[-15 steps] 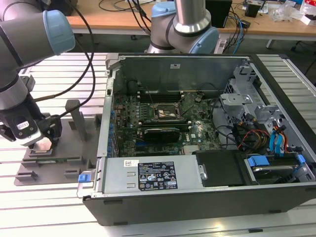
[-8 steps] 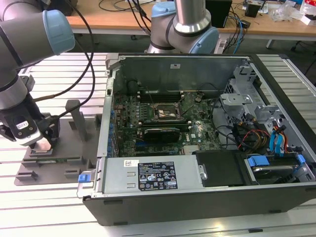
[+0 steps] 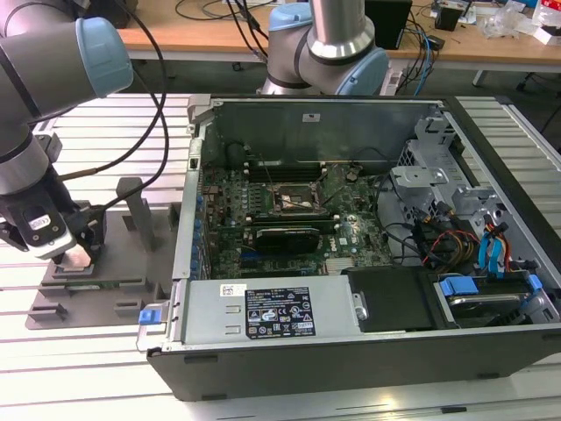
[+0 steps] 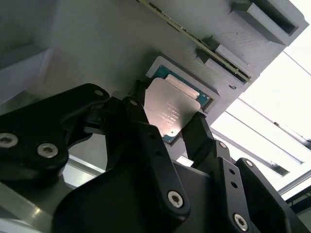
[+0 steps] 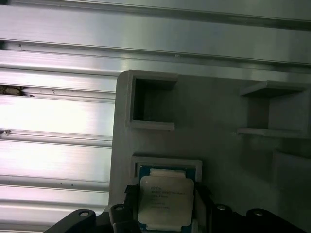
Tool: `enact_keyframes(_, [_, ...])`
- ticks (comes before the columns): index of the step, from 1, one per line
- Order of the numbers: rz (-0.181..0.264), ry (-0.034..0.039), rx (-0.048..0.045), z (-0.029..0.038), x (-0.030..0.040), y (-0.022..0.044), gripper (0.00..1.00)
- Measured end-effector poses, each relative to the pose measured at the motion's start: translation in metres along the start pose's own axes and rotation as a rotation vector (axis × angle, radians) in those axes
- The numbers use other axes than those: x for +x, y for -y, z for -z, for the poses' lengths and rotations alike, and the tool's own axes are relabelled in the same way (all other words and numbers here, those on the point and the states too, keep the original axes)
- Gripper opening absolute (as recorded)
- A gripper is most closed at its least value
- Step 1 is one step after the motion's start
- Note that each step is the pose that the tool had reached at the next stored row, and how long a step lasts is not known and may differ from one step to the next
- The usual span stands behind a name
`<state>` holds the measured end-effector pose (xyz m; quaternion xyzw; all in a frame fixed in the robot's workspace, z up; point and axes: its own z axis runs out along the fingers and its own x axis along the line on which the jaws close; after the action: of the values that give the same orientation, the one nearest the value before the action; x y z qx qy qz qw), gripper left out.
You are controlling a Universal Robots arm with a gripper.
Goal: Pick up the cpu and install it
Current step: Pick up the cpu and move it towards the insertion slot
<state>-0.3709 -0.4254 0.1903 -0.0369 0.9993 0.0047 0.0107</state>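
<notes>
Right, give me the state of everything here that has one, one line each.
cpu, lying flat in its recess on the fixture plate, not installed.
gripper, lowered over the cpu at the fixture plate.
computer case, lying on its side, side panel off, inside exposed.
motherboard socket, looks empty, no chip seated.
</notes>
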Motion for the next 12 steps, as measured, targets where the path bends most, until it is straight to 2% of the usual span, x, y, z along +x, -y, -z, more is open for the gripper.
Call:
enact_keyframes(4, [0.0, 0.0, -0.0001, 0.0, 0.0, 0.0001, 0.55])
enact_keyframes(6, [0.0, 0.0002, 0.0029, 0.0007, -0.0001, 0.0002, 0.55])
enact_keyframes(8, [0.0, 0.0001, 0.003, 0.0062, -0.0002, 0.0, 0.55])
enact_keyframes(12, [0.0, 0.0, 0.0031, 0.0116, -0.0003, 0.0001, 0.55])
